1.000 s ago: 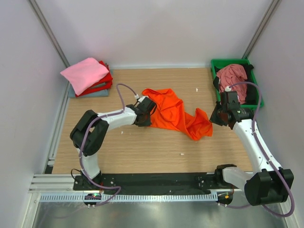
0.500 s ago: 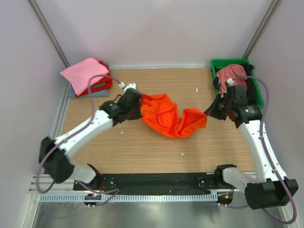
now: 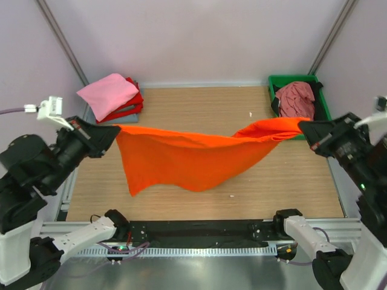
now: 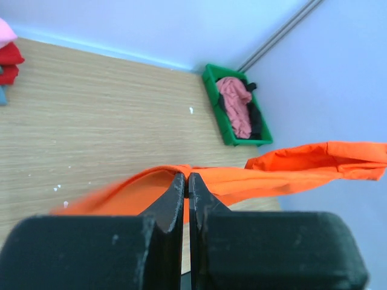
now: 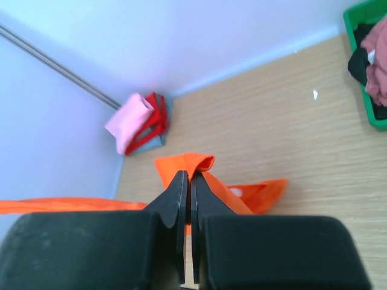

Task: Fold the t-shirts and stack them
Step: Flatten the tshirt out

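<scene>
Orange cloth t-shirt [image 3: 181, 160] hangs stretched above wooden surface [image 3: 199, 109]; left hand [image 3: 115, 130] and right hand [image 3: 303, 126] each clamp 1 end.

No readable text, label, brand, number or sign on any surface in any view.

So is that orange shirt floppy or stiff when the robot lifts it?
Probably very floppy: the orange shirt droops in folds between the left end effector and right end effector. Likely light too, since two thin pinches at its ends hold it up. It would probably crumple if let go.
</scene>
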You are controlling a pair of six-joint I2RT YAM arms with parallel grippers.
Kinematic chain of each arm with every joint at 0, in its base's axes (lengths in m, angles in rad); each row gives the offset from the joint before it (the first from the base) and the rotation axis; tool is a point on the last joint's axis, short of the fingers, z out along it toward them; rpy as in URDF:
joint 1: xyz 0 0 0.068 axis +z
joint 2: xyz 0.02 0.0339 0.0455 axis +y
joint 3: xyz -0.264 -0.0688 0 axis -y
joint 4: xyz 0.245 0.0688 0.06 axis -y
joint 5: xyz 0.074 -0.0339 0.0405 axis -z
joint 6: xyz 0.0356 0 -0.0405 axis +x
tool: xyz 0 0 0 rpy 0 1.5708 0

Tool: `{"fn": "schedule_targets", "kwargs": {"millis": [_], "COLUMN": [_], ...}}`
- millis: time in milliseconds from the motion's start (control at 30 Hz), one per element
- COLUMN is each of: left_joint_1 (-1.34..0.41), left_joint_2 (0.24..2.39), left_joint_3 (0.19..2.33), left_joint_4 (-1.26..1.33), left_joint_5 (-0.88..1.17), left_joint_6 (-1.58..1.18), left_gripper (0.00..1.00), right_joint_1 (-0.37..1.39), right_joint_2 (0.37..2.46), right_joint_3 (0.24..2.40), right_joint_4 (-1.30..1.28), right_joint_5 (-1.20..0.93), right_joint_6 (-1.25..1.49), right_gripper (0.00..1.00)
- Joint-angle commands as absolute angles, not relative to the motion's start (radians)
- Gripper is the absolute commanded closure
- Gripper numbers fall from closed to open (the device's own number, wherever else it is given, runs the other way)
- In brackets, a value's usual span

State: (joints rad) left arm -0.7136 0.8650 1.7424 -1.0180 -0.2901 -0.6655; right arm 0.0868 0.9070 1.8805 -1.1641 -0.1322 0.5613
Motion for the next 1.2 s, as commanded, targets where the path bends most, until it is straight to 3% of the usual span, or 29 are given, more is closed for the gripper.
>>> {"fn": "schedule_targets", "kwargs": {"millis": [0,167,367,533,600,767,900,1000,1033,1067,1100,1133,1167], "left_joint_1": [-0.716,-0.712,-0.663,-0.562,-0.538,-0.537,-0.526,-0.372,-0.286,-0.252,-0.221,-0.174,-0.164], "left_joint_2": [0.836,0.779,0.709,0.710,0.747,0.908,1.162,1.334,1.451,1.530,1.604,1.741,1.793], "left_joint_3": [1.815,1.867,1.879,1.901,1.891,1.835,1.755,1.747,1.744,1.750,1.802,1.845,1.883], "left_joint_4": [-1.104,-1.086,-1.036,-1.002,-1.029,-1.106,-1.036,-0.968,-0.945,-0.927,-0.937,-0.960,-0.994], "left_joint_5": [-0.230,-0.124,0.021,0.133,0.114,-0.166,-0.343,-0.292,-0.276,-0.269,-0.256,-0.224,-0.204], "left_joint_6": [-0.637,-0.649,-0.615,-0.563,-0.534,-0.480,-0.410,-0.390,-0.396,-0.405,-0.411,-0.413,-0.416], "left_gripper": [1.00,1.00,1.00,1.00,1.00,1.00,1.00,1.00,0.96,0.90,0.83,0.54,0.40], "right_joint_1": [0.084,0.087,0.089,0.077,0.063,-0.029,-0.048,-0.002,0.080,0.115,0.141,0.168,0.210], "right_joint_2": [0.861,0.724,0.540,0.541,0.613,0.808,1.024,1.257,1.431,1.528,1.658,1.774,2.009], "right_joint_3": [2.014,2.077,2.094,2.074,2.066,1.947,1.682,1.588,1.609,1.652,1.830,1.961,2.114], "right_joint_4": [-1.278,-1.232,-1.094,-1.005,-1.008,-0.980,-0.839,-0.659,-0.622,-0.632,-0.675,-0.857,-0.976], "right_joint_5": [-0.072,-0.005,0.230,0.245,0.233,0.227,0.187,0.196,0.242,0.264,0.262,0.291,0.319], "right_joint_6": [0.643,0.702,0.723,0.663,0.643,0.583,0.635,0.660,0.647,0.597,0.574,0.560,0.551], "right_gripper": [0.99,0.99,0.99,0.98,0.98,0.99,0.99,0.99,0.98,0.89,0.47,0.26,0.12]}}
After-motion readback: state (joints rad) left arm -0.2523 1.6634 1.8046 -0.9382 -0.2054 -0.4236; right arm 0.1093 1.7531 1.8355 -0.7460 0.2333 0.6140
